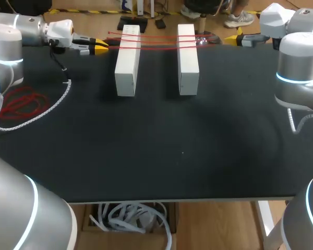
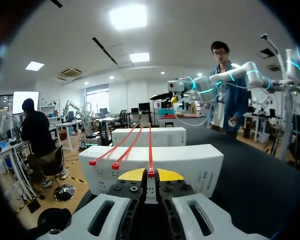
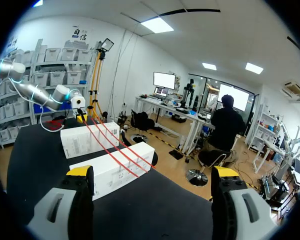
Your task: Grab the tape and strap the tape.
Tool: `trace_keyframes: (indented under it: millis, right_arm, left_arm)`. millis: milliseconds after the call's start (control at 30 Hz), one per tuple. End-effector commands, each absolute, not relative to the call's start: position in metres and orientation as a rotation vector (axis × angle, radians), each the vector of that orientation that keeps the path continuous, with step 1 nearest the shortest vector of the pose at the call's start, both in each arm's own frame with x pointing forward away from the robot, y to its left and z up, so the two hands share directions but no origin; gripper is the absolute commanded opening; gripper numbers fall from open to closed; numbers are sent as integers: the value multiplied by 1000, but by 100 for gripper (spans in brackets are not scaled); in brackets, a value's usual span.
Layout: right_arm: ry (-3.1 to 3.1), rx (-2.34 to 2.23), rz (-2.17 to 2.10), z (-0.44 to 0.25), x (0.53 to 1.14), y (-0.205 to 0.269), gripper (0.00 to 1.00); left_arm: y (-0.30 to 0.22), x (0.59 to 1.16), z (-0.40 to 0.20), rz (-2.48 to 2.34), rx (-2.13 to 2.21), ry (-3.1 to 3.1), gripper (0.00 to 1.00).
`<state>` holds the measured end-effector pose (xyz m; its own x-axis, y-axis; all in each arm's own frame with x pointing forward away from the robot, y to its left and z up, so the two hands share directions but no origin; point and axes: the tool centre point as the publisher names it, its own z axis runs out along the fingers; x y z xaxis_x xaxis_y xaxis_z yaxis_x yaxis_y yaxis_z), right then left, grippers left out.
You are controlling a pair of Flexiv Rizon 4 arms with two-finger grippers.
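Observation:
Two white blocks (image 1: 126, 62) (image 1: 188, 60) stand side by side at the back of the black table (image 1: 161, 156). Three red tapes (image 1: 156, 40) stretch across their far ends. In the left wrist view one tape's end (image 2: 151, 171) sits between the yellow tips of my left gripper (image 2: 151, 176), which is closing on it; two other tape ends (image 2: 92, 162) (image 2: 115, 165) lie free on the near block (image 2: 155, 162). My left gripper (image 1: 100, 48) is just left of the left block. My right gripper (image 1: 233, 38) hangs right of the blocks, and it (image 3: 152, 175) is open and empty.
A loose coil of red tape (image 1: 21, 104) lies on the table's left side, ringed by a white spiral cable (image 1: 47, 112) from my left arm. The blocks (image 3: 112, 167) (image 3: 90, 140) lie ahead of my right gripper.

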<state>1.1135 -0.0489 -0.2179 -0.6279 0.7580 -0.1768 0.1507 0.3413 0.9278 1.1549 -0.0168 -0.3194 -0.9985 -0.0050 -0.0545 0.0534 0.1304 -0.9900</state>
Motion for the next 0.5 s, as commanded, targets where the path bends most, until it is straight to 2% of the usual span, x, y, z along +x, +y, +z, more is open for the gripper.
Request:
trace_keyframes:
  millis: [33,100,133,167,500]
  right_arm:
    - [2002,791,1293,-218,1114,-49,100]
    - [2002,791,1293,-218,1114,-49,100]
    - [2002,791,1293,-218,1114,-49,100]
    - [2002,791,1293,-218,1114,-49,100]
    - [2002,791,1293,-218,1114,-49,100]
  left_arm:
    - [-16,1163,-324,-2121,204,2394,13]
    - [-16,1163,-324,-2122,206,2392,11]
    - [-17,1163,-324,-2122,206,2391,2]
    - [-17,1163,-324,-2123,206,2390,0]
    - [-17,1159,-321,-2179,185,2351,0]
